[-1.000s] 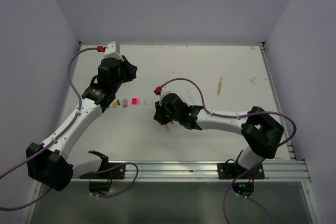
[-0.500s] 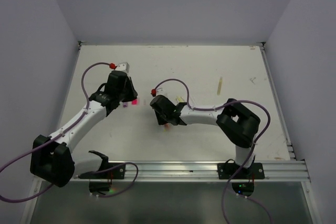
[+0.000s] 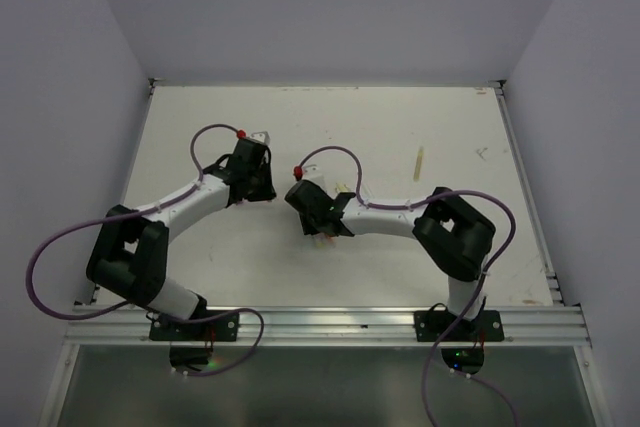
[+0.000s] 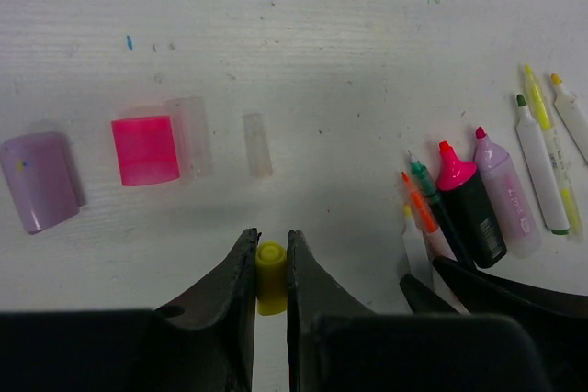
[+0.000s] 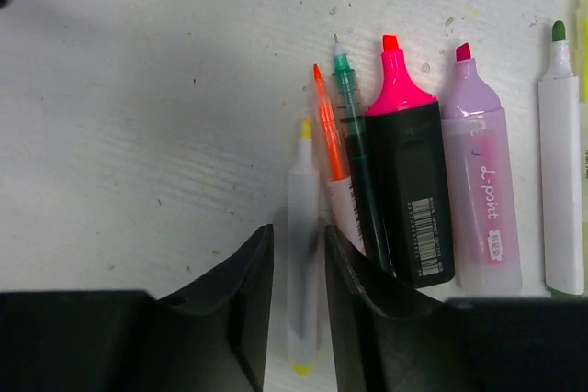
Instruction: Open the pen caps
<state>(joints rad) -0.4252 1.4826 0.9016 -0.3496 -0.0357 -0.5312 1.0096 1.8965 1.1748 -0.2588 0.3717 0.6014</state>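
The yellow cap (image 4: pixel 270 274) is clamped between the jaws of the left gripper (image 4: pixel 271 238) and held low over the tabletop (image 4: pixel 322 34). It is just short of the caps already laid there. A lilac cap (image 4: pixel 39 181), a pink cap (image 4: pixel 145 150) and a clear cap (image 4: pixel 258 144) are set in a loose line, well apart from the pens. The yellow cap is judged to be meant for that line, so that the caps are kept together and out of the way.

The jaws of the right gripper (image 5: pixel 298 229) are seen a little apart on either side of a white pen (image 5: pixel 301 227) with a yellow tip, which lies flat on the tabletop. A gap is visible on one side, so the pen is judged to lie loose rather than gripped. It is placed at the end of a row, beside an orange pen (image 5: pixel 326 126), a green pen (image 5: pixel 354 144), a black-and-pink highlighter (image 5: pixel 411 190) and a lilac highlighter (image 5: pixel 482 190). All tips are bared and turned the same way.

A thin yellow pen (image 3: pixel 419 163) is left apart from the rest. Whether it is capped cannot be told.
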